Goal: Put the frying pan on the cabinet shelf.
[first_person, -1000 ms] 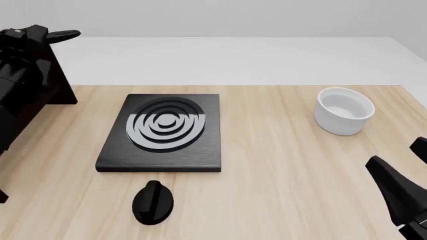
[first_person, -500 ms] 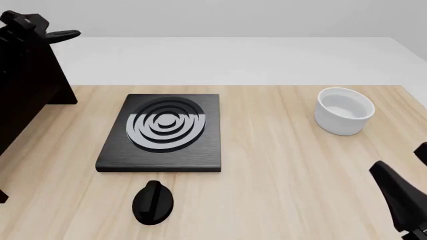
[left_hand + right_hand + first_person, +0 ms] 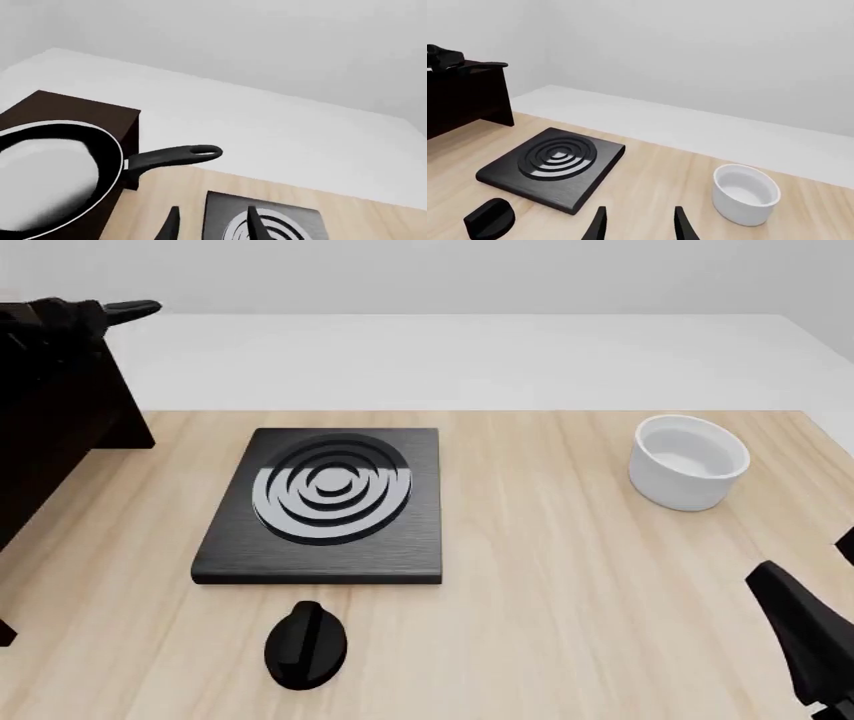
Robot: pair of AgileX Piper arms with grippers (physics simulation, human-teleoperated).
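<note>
Now I see the pan sitting on the shelf at ten o'clock, handle past its edge; my left gripper hangs empty, fingers apart; right gripper likewise.

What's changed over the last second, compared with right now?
The left arm has drawn back at the front view's left edge, leaving the frying pan on the cabinet shelf; its open left gripper holds nothing. The right gripper slid slightly right. The stove plate, knob and bowl stayed put.
</note>
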